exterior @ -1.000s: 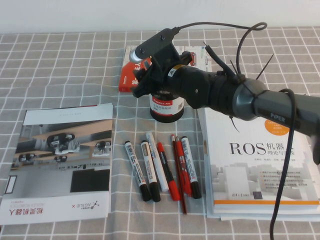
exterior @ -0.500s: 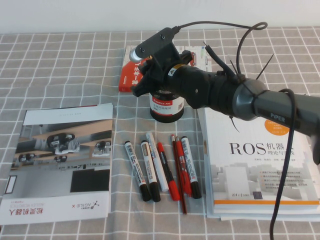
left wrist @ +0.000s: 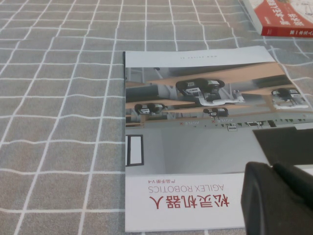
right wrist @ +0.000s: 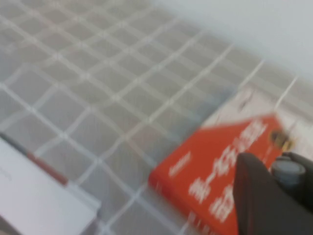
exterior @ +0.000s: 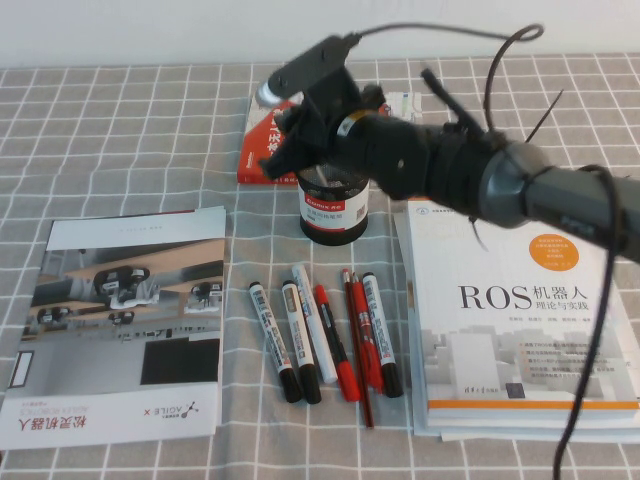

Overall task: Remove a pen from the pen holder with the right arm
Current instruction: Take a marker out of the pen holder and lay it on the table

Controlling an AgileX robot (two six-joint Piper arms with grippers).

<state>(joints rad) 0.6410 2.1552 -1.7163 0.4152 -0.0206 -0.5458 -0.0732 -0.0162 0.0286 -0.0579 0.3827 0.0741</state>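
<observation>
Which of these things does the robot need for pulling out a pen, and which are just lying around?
In the job: right gripper, above the pen holder, shut on a pen.
Lying about: left gripper parked over the brochure; loose pens; ROS book; red book.

Bright, even, diffuse light, with faint soft shadows beside the loose markers point(exterior: 312, 322) and no glare. High and left wrist views are sharp. The right wrist view is blurred throughout — red book point(right wrist: 210, 176), checked tablecloth point(right wrist: 98, 88) and the grey-capped pen point(right wrist: 288, 172) are smeared.
</observation>
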